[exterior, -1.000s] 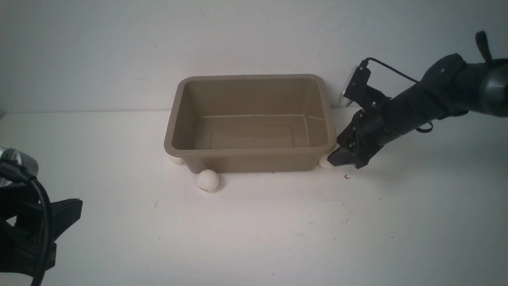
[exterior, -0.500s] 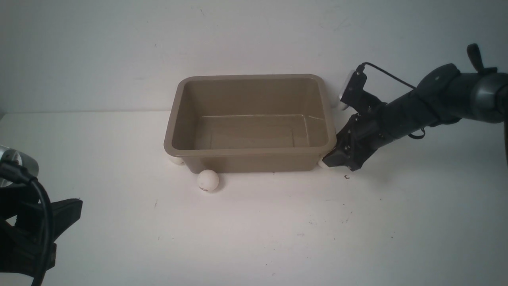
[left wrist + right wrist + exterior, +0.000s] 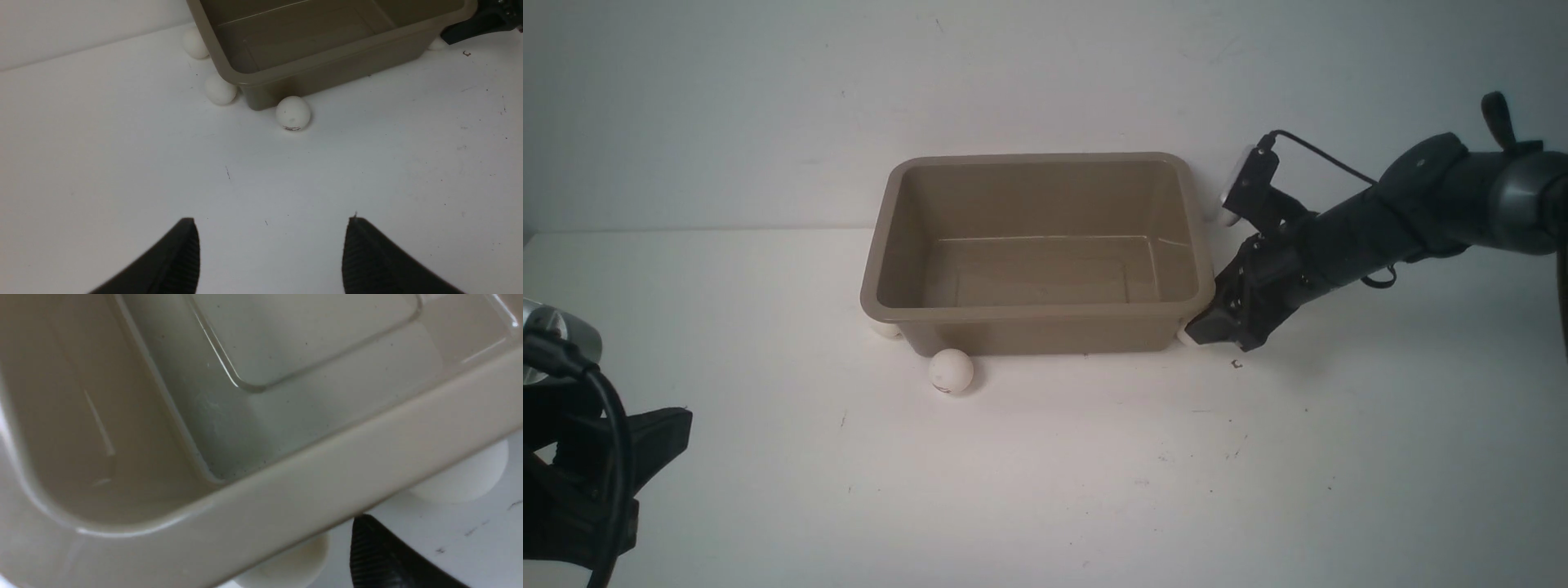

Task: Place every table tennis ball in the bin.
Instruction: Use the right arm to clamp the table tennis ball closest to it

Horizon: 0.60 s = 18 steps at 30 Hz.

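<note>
The right hand is working at 1 small off-white table tennis ball on the white surface, tucked under the near-right rim of the empty taupe plastic bin — pinching or not, I cannot tell. The left hand is hanging spread. The next move is probably calling for a firm pinch — then a lift clear of that rim.

A white, matte, flat tabletop fills the lower part of the front view. A plain pale grey wall rises from the tabletop's far edge. On the tabletop, right of its middle, lies a tiny dark curled speck. Left of its middle is a short thin dark scratch, and fine dark flecks dot its right half.
</note>
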Motion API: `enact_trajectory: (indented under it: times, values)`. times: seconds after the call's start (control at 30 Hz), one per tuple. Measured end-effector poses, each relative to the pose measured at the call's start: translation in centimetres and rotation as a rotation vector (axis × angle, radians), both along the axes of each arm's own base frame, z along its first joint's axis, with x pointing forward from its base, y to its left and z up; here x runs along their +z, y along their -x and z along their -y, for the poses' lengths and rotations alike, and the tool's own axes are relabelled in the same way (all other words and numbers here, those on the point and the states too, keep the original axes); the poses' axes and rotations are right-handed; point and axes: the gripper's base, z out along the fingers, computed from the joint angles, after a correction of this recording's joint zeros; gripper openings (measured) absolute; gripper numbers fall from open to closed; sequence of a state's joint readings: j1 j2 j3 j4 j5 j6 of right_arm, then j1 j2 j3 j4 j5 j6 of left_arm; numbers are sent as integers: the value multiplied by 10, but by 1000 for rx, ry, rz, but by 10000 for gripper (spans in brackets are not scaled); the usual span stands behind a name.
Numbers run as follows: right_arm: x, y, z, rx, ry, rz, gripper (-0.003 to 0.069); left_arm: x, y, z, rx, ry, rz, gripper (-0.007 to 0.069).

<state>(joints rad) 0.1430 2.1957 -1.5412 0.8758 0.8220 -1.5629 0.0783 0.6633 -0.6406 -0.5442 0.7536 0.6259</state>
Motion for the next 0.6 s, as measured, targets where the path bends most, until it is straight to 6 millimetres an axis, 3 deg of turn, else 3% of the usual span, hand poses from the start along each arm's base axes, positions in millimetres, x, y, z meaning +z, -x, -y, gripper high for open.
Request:
enact_trajectory:
  times: [0.17,0.37,0.6]
  values:
    - [-8,0,0,1,2,-17,414,0,0,0,0,-1,0,426]
    - [-7,-2,0,-20,-12,-10,342,0,0,0,1,-1,3,426]
    - [-7,-3,0,-31,-7,2,340,0,0,0,2,-1,4,426]
